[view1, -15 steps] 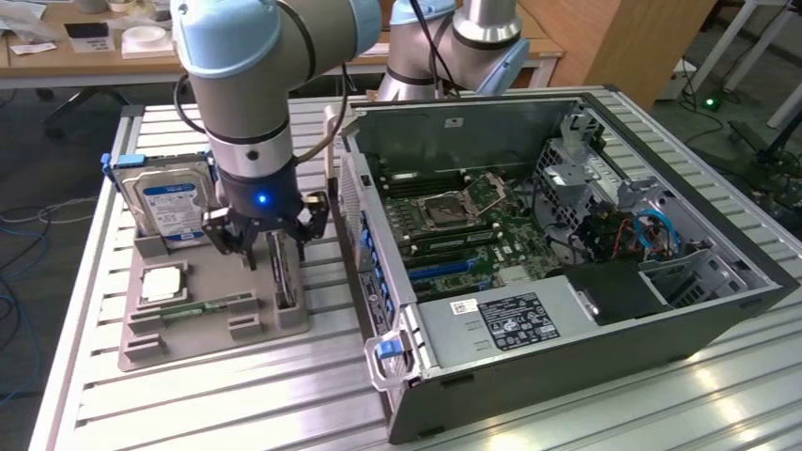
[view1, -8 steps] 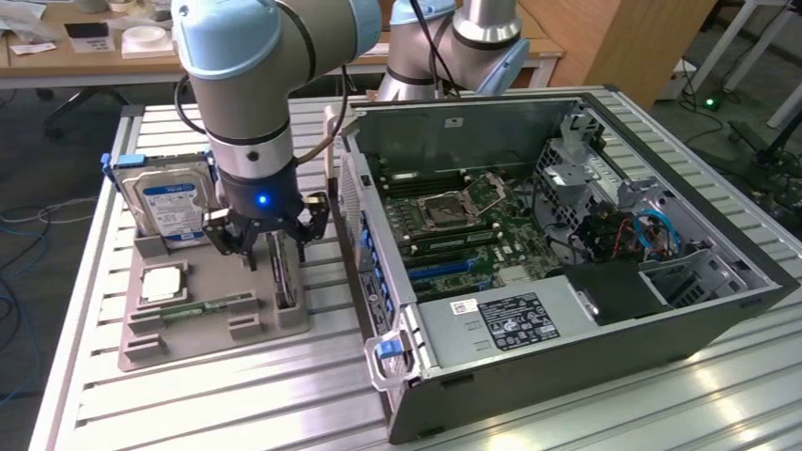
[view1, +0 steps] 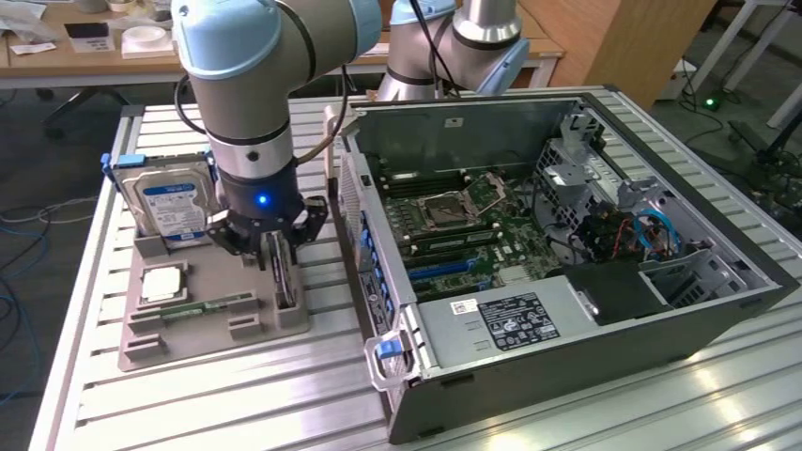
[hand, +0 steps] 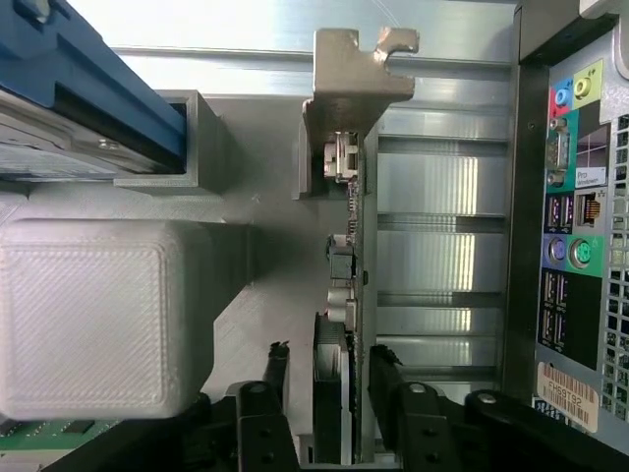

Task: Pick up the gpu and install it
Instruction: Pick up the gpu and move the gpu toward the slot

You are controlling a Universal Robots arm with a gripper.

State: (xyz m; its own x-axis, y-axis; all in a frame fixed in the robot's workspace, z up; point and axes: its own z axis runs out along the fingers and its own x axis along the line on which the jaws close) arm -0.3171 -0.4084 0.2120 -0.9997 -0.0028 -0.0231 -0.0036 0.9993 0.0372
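1 pincer (hand: 327, 350), fingers (hand: 278, 369) apart, astride the upright gpu (hand: 359, 246) on the grey tray (view1: 188, 348)

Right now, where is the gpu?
Exterior view's left: the gpu stands on edge in the grey tray beside the computer case, under the gripper.

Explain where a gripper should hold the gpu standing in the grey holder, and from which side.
Grip the gpu across its two flat faces near the top edge, clear of the metal bracket, coming straight down from above. It stands on edge in the grey holder, thin edge up, so a narrow pinch should fit. The gripper straddles it this way.
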